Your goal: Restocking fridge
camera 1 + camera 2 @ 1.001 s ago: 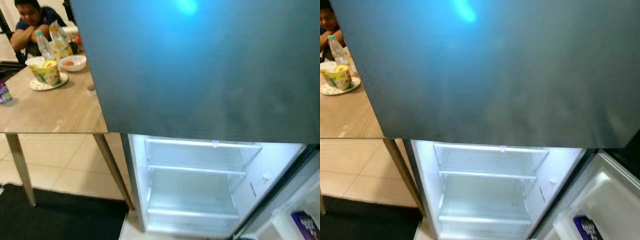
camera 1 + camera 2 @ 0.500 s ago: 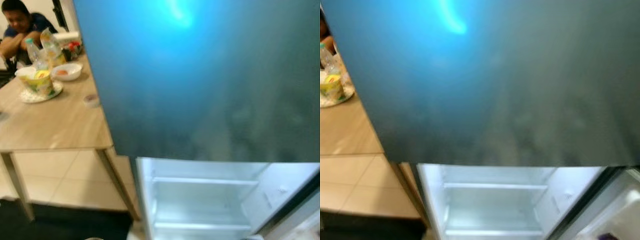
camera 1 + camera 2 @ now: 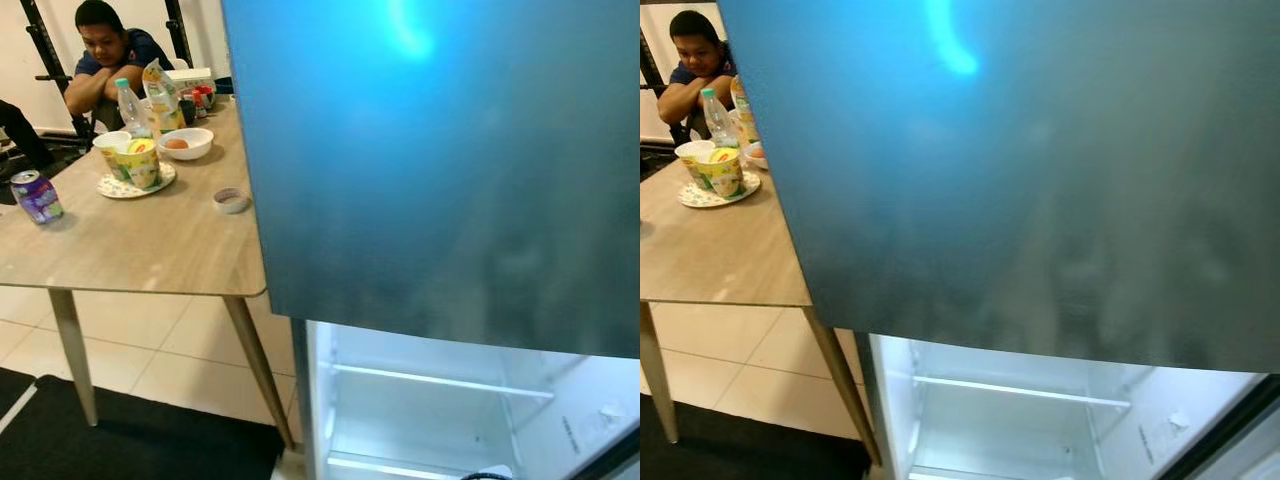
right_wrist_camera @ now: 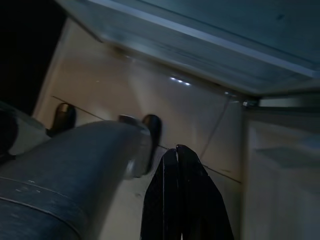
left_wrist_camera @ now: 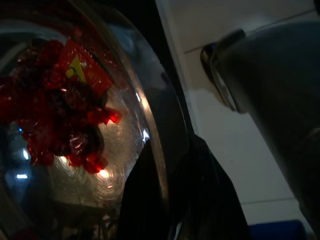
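Head views are bright but soft; blue glare on the fridge door (image 3: 440,160), lit-up interior (image 3: 430,410). Wrist views are dim and murky.

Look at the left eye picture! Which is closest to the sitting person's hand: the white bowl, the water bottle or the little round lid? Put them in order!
From the person's hand, resting at the table's far end:
1. water bottle, just beside the hand.
2. white bowl, farther along the table, toward the fridge side.
3. little round lid, near the fridge door.

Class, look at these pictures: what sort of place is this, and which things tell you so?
Probably a home kitchen or dining area: a fridge with its lower compartment open, a wooden table set with bowls and bottles, and a tiled floor.
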